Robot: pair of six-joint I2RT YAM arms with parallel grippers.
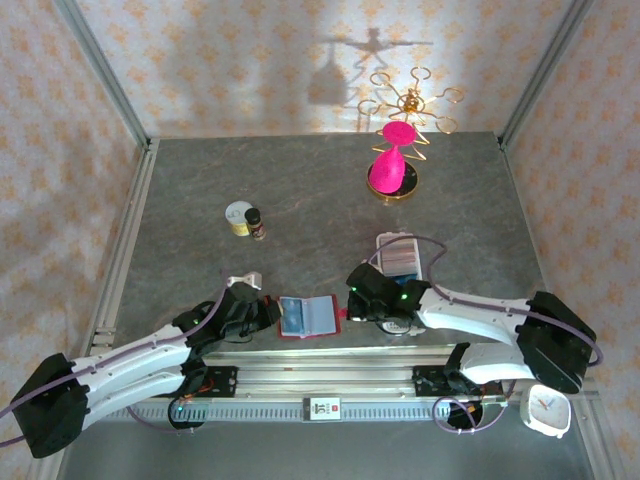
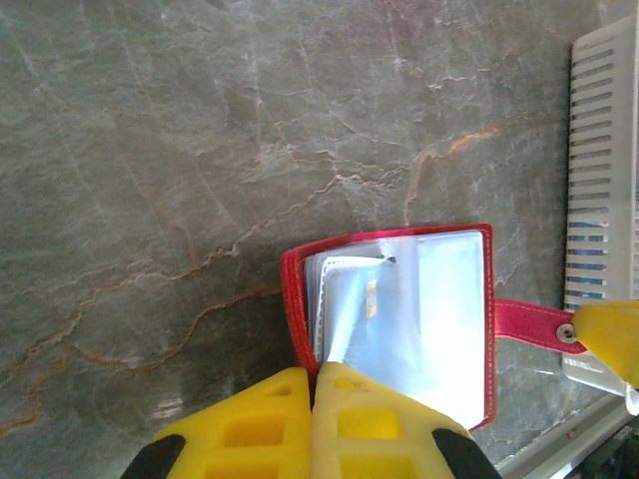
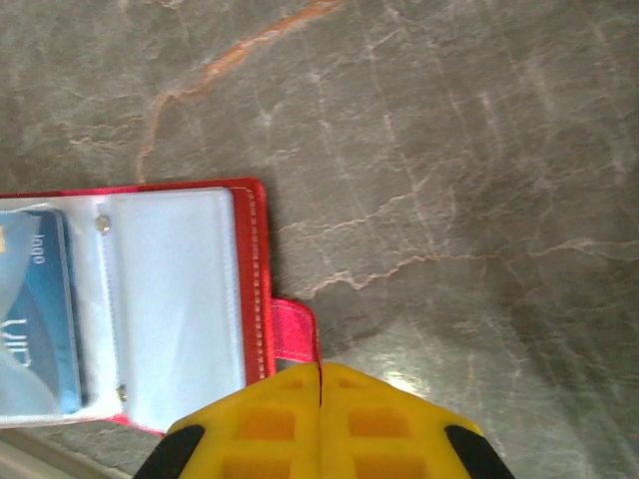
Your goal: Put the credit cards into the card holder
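The card holder is a red wallet lying open on the grey table between both arms, its clear sleeves facing up. My left gripper is shut on the wallet's left red edge. My right gripper is shut on the red snap tab at the wallet's right edge. A blue credit card sits inside one sleeve. More credit cards stand in the white slotted tray behind the right gripper.
The white slotted tray lies close to the wallet's right. A pink piece on a gold wire stand is at the back. A small bottle and lid are back left. A white clock sits near right, and a metal rail runs along the near edge.
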